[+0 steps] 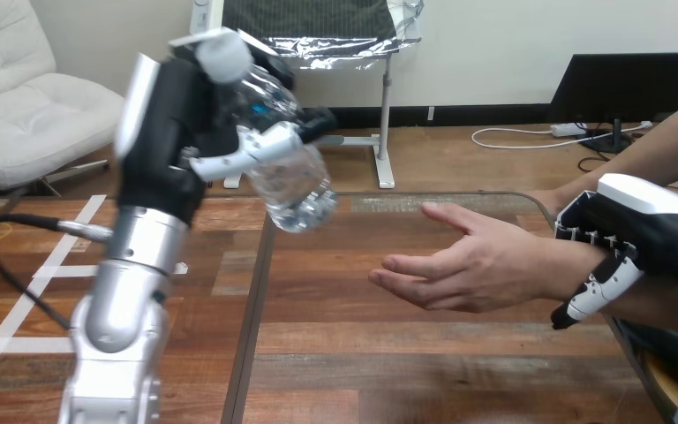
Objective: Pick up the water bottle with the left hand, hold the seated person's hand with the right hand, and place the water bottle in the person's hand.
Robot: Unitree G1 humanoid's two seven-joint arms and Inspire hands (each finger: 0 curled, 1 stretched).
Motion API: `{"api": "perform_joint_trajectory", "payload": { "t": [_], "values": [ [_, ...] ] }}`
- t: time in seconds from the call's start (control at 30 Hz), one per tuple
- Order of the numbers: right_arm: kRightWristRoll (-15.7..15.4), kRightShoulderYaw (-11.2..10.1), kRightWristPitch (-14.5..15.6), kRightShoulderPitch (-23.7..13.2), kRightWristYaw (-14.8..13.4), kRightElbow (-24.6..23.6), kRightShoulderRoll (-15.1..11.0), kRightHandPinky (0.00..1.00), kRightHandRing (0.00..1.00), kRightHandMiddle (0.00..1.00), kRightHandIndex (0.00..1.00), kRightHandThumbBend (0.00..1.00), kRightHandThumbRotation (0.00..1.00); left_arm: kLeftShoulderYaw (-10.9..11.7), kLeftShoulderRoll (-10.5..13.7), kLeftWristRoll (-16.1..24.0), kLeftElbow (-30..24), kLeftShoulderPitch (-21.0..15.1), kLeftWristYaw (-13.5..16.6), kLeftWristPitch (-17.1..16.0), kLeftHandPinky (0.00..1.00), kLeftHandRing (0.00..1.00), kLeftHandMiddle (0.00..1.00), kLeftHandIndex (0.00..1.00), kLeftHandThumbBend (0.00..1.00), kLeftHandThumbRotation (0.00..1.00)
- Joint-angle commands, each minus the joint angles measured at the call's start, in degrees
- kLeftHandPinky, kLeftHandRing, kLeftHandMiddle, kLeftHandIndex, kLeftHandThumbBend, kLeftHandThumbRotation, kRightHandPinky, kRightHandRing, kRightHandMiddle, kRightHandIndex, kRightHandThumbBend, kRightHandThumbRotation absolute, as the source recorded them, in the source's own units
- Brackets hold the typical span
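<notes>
Clearly, the water bottle (293, 181) is held by the left robot hand (181, 119), whose fingers are curled round its middle, and it is lifted well above the worktop (362, 353). The bottle is tilted: its white cap (225, 55) is seen above the left robot hand, and its base points down and away from that hand, toward the person's hand (468, 265). The long axis is therefore slanted, neither upright nor flat.

The person's hand is found to the right of the left robot hand and lower, apart from the bottle base, with the palm turned up and the fingers loosely stretched. The right robot hand (636, 225) is closed round the person's wrist (547, 256): its white shell lies over the wrist and its thumb is seen below it. The palm is thus nearer to the right robot hand than to the left one, by which the bottle is carried.

The bottle is of thin clear plastic with ribs and dents, so it is judged to be light and easily squeezed. The worktop is of brown wooden planks. It is judged that the bottle must be moved right and down into the palm.
</notes>
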Motion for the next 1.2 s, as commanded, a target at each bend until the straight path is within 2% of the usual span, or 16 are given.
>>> {"api": "perform_joint_trajectory", "payload": {
  "t": [0.0,0.43,0.6,1.17],
  "values": [
    [-0.42,0.18,1.72,-5.21,-0.47,-0.91,1.98,0.21,0.27,0.35,0.37,0.94,0.08,-1.13,-1.62,-0.40,3.55,-4.88,0.24,-3.23,0.24,0.30,0.34,0.37,0.57,0.00],
    [-0.85,1.04,2.95,-7.08,-0.03,-1.81,4.27,0.22,0.28,0.36,0.37,0.94,0.08,-2.56,-3.18,0.70,14.61,-7.61,0.23,-10.53,0.27,0.33,0.37,0.39,0.63,0.00],
    [-0.54,1.16,2.51,-8.01,0.18,-1.59,5.13,0.21,0.28,0.35,0.37,0.95,0.08,-2.88,-4.15,0.48,18.93,-8.84,0.11,-13.13,0.28,0.33,0.38,0.40,0.64,0.00],
    [-1.58,2.12,4.12,-10.20,0.46,-2.30,6.94,0.21,0.27,0.34,0.35,0.94,0.09,-3.11,-6.53,0.53,28.86,-12.32,0.21,-17.69,0.28,0.33,0.38,0.41,0.66,0.00]
  ]
}}
